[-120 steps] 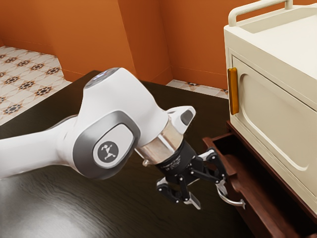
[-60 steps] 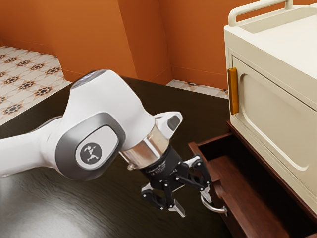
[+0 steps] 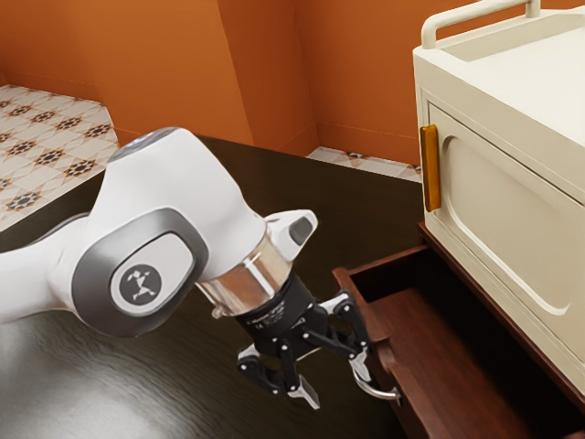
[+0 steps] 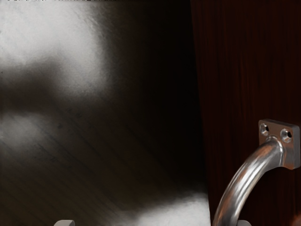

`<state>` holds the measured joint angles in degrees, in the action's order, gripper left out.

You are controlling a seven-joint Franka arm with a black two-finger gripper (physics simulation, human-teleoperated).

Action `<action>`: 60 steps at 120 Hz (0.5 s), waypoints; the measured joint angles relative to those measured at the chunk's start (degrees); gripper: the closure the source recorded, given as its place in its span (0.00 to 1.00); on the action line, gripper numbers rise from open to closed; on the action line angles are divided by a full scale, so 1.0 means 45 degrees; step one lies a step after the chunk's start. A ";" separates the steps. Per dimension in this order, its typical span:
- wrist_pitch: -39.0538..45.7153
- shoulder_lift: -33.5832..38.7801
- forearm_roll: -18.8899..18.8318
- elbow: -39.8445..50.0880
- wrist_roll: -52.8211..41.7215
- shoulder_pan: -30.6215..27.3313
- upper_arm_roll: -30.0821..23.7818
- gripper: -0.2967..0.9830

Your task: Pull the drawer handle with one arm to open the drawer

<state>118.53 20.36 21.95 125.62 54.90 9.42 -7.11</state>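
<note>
black two-finger gripper [image 3: 335, 384] at the near side, its fingers spread apart, one tip right by the curved silver metal handle [image 3: 382, 394] and partly hiding it, though whether they touch i cannot tell; in the wrist view the lower edge cuts off both fingertips and the handle's bend. behind it the dark red-brown wooden drawer [image 3: 457, 347] stands open, its far contents-space shadowed, beneath a cream cabinet [image 3: 512, 174] cropped by the exterior view's right edge, with orange walls [image 3: 366, 73] beyond.
</note>
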 joint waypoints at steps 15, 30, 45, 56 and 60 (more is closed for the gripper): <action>-0.0188 0.0218 0.0000 0.0061 0.0062 -0.0197 -0.0114 0.46; -0.0397 0.0330 -0.0017 0.0189 0.0134 -0.0267 -0.0155 0.46; -0.0655 0.0479 -0.0016 0.0229 0.0188 -0.0395 -0.0159 0.46; -0.0846 0.0585 -0.0017 0.0233 0.0221 -0.0440 -0.0159 0.46; -0.0906 0.0605 -0.0017 0.0233 0.0233 -0.0446 -0.0159 0.46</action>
<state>114.46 23.08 21.87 126.67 55.95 7.41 -7.82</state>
